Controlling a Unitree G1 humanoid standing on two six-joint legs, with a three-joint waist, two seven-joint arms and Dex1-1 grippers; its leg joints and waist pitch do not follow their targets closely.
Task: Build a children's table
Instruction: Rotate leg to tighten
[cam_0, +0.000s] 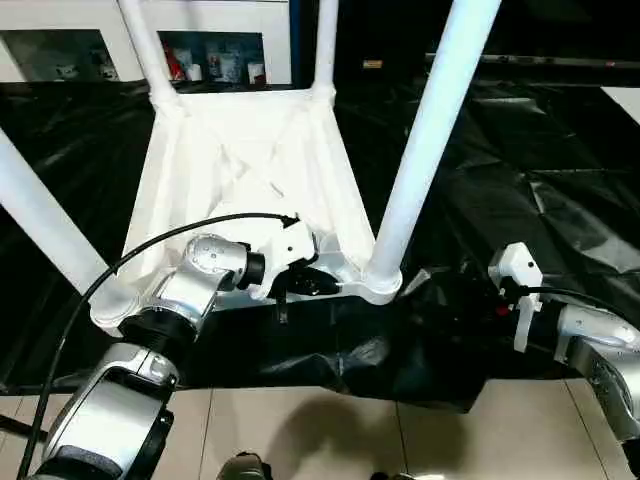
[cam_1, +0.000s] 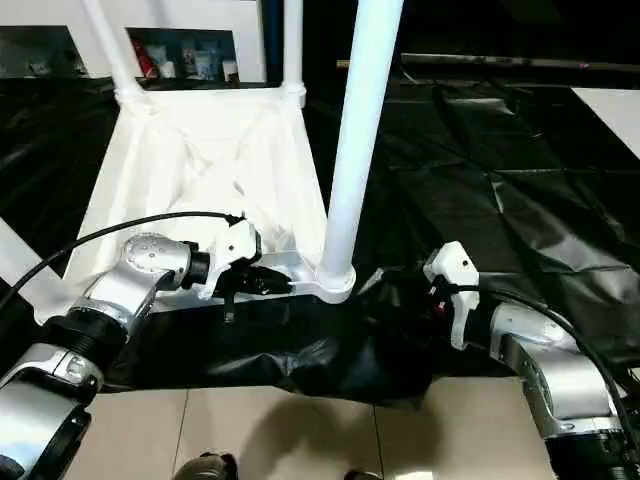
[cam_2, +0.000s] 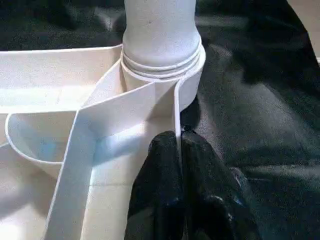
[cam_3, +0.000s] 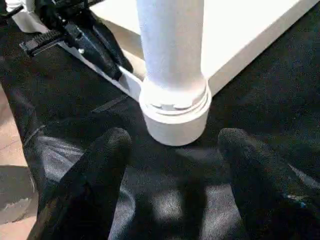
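The white tabletop (cam_0: 240, 170) lies upside down on a black sheet, ribbed underside up. Four white legs stand in its corner sockets: the near right leg (cam_0: 425, 140), the near left leg (cam_0: 45, 225) and two far legs (cam_0: 150, 50) (cam_0: 325, 45). My left gripper (cam_2: 177, 142) is shut on the tabletop's near rim, one finger (cam_2: 160, 190) on each side of the wall, just beside the near right socket (cam_2: 162, 65). My right gripper (cam_3: 172, 150) is open, low over the sheet, its fingers (cam_3: 107, 155) spread on either side of that same socket's base without touching it.
The black sheet (cam_0: 520, 180) covers the raised work surface around the table; beyond its front edge lie beige floor tiles (cam_0: 300, 430), lower down. A white cabinet (cam_0: 215, 40) with small items stands at the back. A black cable (cam_0: 130, 260) arcs over my left forearm.
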